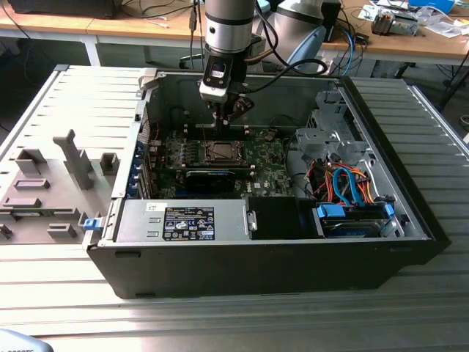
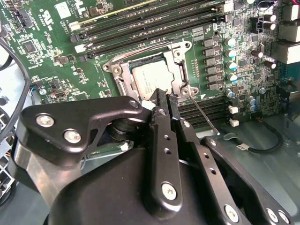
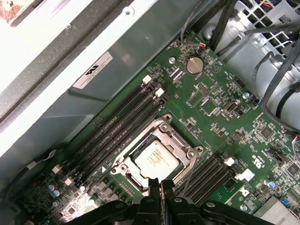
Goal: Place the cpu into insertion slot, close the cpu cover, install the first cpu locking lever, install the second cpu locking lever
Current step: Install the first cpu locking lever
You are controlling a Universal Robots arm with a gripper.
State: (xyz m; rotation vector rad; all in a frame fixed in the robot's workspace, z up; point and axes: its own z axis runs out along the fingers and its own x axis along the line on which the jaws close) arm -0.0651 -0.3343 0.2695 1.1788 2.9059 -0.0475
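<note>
One cpu [image 3: 157, 158], silvery-grey top up, seated flat in the insertion slot [image 2: 123, 80] in both wrist views.
One cpu cover [image 3: 176, 140], silver frame lying down over the chip, which shows through its square window.
One thin metal lever [image 2: 204, 113], angled out from a corner of the socket in the second wrist view, raised above the board in front of the black slots beside it and not tucked in.
One end effector [image 3: 161, 183], black, its two fingers pressed together with nothing seen between them; the tips stand just at the edge of the cover, and contact with it cannot be told.
One green motherboard [image 3: 225, 122] carrying the socket.
Several long black memory slots [image 3: 117, 126], in rows on two opposite sides of the socket.
One round coin cell [image 3: 194, 65], well apart from the socket.
One robot arm [image 1: 227, 29], entering from the upper middle of the exterior view and reaching down into the case.
One open computer case [image 1: 256, 264], lying on its side at the middle of the frame.
One silver power supply [image 1: 183, 220], along the case's near edge.
One bundle of orange and blue cables [image 1: 348, 183], toward the exterior view's right.
One grey fixture board with raised part holders, at the exterior view's left beside the case.
One slatted metal worktop [image 1: 220, 323] under all of it.
</note>
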